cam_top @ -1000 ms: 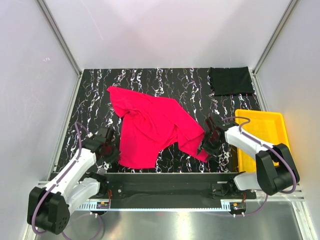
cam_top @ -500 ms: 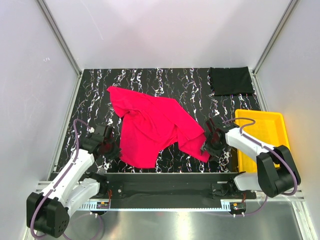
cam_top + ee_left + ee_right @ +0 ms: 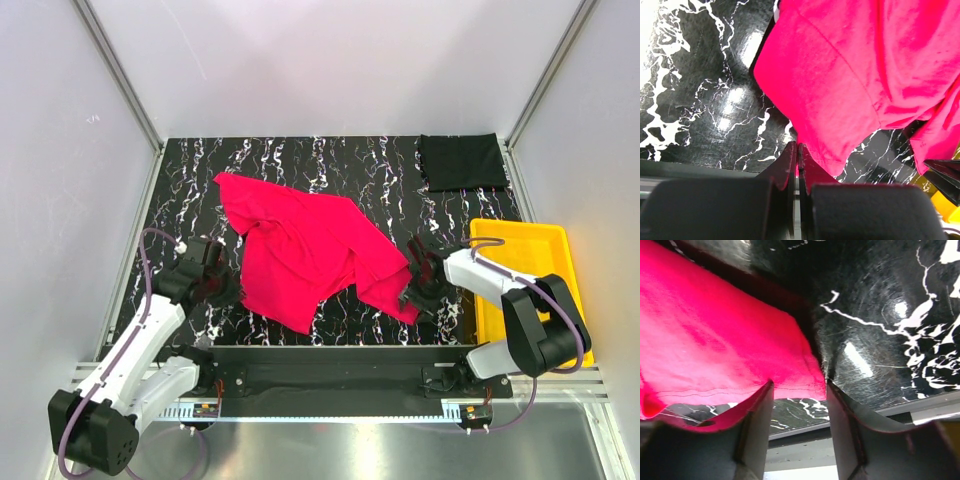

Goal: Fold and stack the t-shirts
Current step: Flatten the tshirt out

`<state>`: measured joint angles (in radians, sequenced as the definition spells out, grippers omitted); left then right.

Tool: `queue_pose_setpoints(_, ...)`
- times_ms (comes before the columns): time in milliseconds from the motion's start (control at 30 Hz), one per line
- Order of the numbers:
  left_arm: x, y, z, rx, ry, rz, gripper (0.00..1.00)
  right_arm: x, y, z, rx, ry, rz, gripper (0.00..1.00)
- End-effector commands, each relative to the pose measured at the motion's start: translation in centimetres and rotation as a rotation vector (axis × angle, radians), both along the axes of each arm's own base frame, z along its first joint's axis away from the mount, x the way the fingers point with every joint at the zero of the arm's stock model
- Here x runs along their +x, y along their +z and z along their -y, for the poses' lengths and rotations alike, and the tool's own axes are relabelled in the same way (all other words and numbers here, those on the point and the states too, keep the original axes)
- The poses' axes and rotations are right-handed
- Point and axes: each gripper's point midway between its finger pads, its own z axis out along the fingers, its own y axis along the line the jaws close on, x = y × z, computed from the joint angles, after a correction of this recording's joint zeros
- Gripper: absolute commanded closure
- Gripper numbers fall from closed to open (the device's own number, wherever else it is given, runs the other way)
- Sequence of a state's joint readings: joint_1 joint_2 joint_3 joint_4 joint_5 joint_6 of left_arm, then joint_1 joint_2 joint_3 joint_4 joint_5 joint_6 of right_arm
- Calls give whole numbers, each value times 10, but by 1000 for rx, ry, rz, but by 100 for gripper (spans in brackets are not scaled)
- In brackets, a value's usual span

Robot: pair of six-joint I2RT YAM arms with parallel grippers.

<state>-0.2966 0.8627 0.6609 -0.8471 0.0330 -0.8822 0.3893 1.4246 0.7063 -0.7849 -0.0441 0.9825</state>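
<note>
Red t-shirt (image 3: 300, 250): lies crumpled and unfolded at the centre of the black white-veined tabletop (image 3: 330, 165) in the overhead view. One corner reaches toward the upper left. The lower hem runs to a point at lower centre, and a bunched flap trails toward the lower right. The cloth is creased, with several overlapping layers.

Black t-shirt (image 3: 462, 161): folded into a flat rectangle at the upper right corner of the tabletop, well apart from the red garment.

Yellow tray (image 3: 545, 245): sits at the right edge of the frame, below the black t-shirt, with the right arm crossing over its near-left part.

Left gripper (image 3: 222, 290): sits at the lower left edge of the red t-shirt. In the left wrist view the gripper (image 3: 796, 146) has its jaws pressed together, with a sliver of red fabric caught between them at the hem.

Right gripper (image 3: 408, 290): sits at the lower right flap of the red t-shirt. In the right wrist view the gripper (image 3: 800, 383) has its jaws apart. A corner of red hem lies between them, and the cloth lies beneath the finger on the left of that frame. The corner reaches right up to the other finger, but nothing is clamped.
</note>
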Motion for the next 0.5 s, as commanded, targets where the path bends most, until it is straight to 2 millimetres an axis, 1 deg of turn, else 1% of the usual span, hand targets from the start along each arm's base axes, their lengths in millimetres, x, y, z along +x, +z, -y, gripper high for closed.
queue_pose_setpoints(0,7,20,6,-26,-24,58,100,20,9,-6,-9,-47,62,48)
queue_pose_setpoints(33,8,22,6,-27,-25,66,100,24,9,-2,-31,-54,80,51)
queue_pose_setpoints(67,8,23,5,-27,-25,72,100,26,9,-1,-39,-52,84,56)
queue_pose_setpoints(100,8,24,5,-22,-29,74,100,27,8,0,-45,-54,86,57)
queue_pose_setpoints(133,8,26,4,-20,-29,81,100,28,8,1,-52,-60,93,62)
queue_pose_setpoints(167,8,30,3,-16,-32,92,100,28,11,1,-48,-69,108,72)
queue_pose_setpoints(200,8,31,2,-12,-34,97,100,27,10,2,-50,-68,104,77)
queue_pose_setpoints(233,9,37,2,-12,-36,116,100,26,12,0,-35,-71,111,83)
queue_pose_setpoints(267,9,42,-1,-4,-35,128,100,31,21,-3,-13,-70,144,88)
queue_pose_setpoints(300,14,57,-4,16,-40,175,100,33,32,-7,17,-55,174,98)
queue_pose_setpoints(333,16,67,-4,20,-52,202,100,38,40,-11,39,-51,201,100)
queue_pose_setpoints(367,20,77,-11,53,-42,235,100,50,57,-17,70,-46,260,100)
queue_pose_setpoints(400,30,107,-16,84,-49,321,100,54,72,-27,131,-32,285,100)
queue_pose_setpoints(433,34,124,-19,99,-52,366,100,63,93,-35,178,-18,351,100)
queue_pose_setpoints(467,45,163,-23,125,-50,465,100,78,122,-45,233,-12,429,100)
